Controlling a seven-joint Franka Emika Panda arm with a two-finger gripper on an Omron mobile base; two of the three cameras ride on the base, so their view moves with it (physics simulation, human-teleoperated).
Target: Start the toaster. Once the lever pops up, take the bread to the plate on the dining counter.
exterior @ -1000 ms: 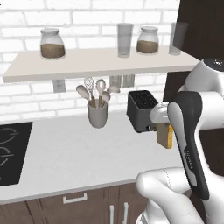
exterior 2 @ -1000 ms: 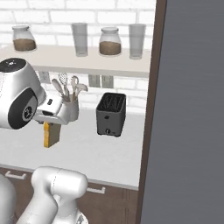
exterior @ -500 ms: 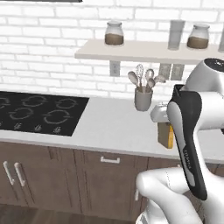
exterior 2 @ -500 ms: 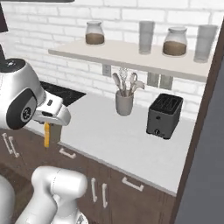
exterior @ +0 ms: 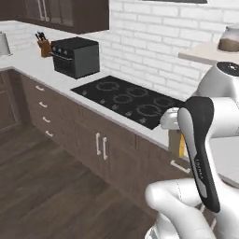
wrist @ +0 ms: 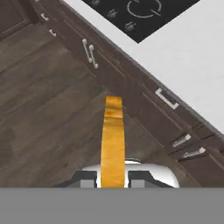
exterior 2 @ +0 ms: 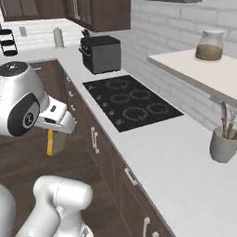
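The bread (exterior: 176, 144) is a slice with a yellow-brown crust, and it hangs edge-on from my gripper (exterior: 176, 134) beside the arm. My gripper (exterior 2: 54, 134) is shut on the bread (exterior 2: 53, 142), which sits over the dark wooden floor in front of the cabinets. In the hand view the bread (wrist: 113, 138) stands upright between the fingertips of my gripper (wrist: 113, 178). The toaster, the plate and the dining counter are out of view.
A pale grey worktop (exterior 2: 176, 157) carries a black hob (exterior: 130, 98) and a black countertop oven (exterior: 74, 56), with a knife block (exterior: 44, 47) behind it. A grey utensil cup (exterior 2: 223, 145) stands at the right under a shelf with a jar (exterior 2: 208, 46). Dark cabinets (wrist: 144, 103) line the floor.
The whole picture has swung left as the base moved: the toaster has left the views and the hob and the oven have come in. The bread stays held in my gripper.
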